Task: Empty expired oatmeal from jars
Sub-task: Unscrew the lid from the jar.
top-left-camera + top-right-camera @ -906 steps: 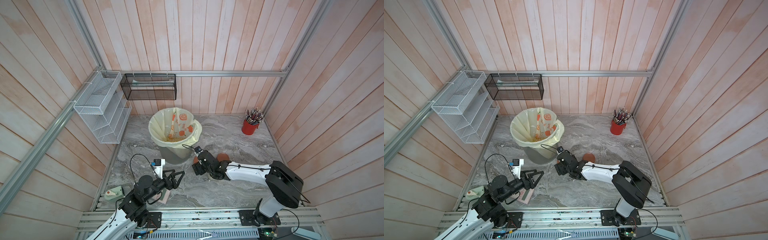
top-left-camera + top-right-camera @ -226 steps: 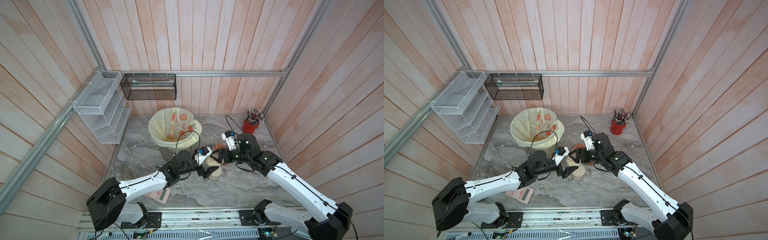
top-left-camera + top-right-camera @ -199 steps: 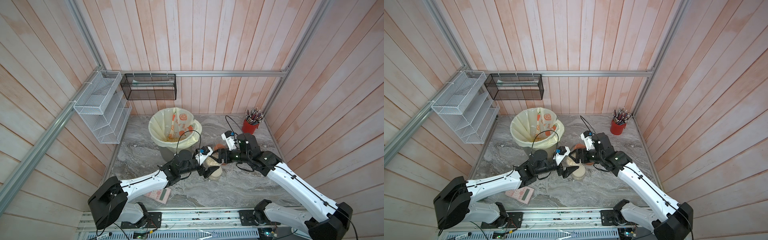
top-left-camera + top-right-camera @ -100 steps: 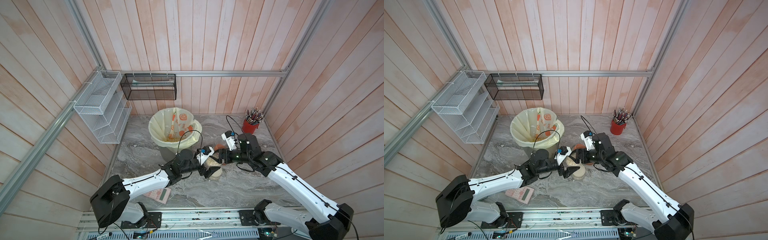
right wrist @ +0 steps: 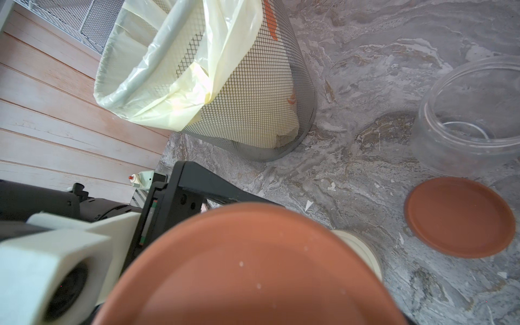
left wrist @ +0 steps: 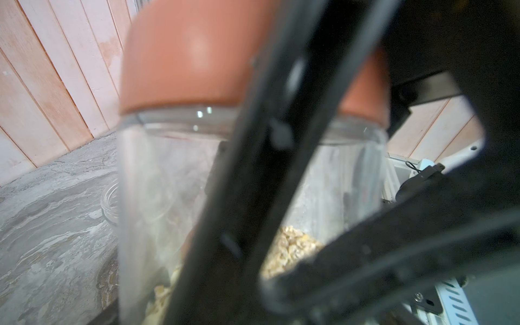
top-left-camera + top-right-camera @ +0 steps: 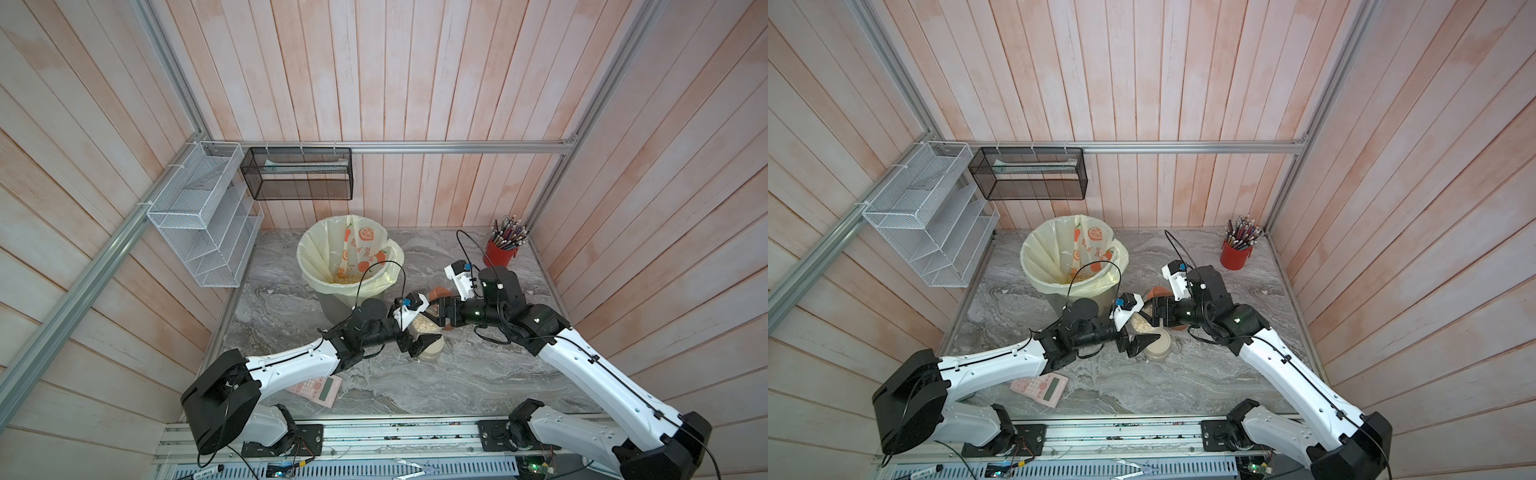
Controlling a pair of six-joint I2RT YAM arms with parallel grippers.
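A clear jar (image 7: 424, 326) (image 7: 1142, 324) with oatmeal (image 6: 289, 247) in it hangs tilted above the marble top. My left gripper (image 7: 415, 332) (image 7: 1136, 332) is shut on its clear body, and a black finger (image 6: 253, 174) crosses the glass. My right gripper (image 7: 441, 313) (image 7: 1156, 311) is shut on its terracotta lid (image 5: 253, 267) (image 6: 197, 56); its fingers are hidden in the right wrist view. Just below stands a jar with a cream lid (image 7: 432, 353) (image 5: 357, 247). An empty open jar (image 5: 472, 112) and a loose terracotta lid (image 5: 458, 216) (image 7: 438, 293) sit on the table behind.
The grey mesh bin (image 7: 332, 307) with its cream orange-print liner stands just left of the jars, yellowish kernels at its bottom. A red pencil cup (image 7: 498, 253) is at the back right, a pink calculator (image 7: 318, 388) at the front left. Wire racks hang on the left and back walls.
Since the earliest frames both arms have come together at the jar: the left from the front left, the right back from beside the bin. Over the last second almost nothing moves.
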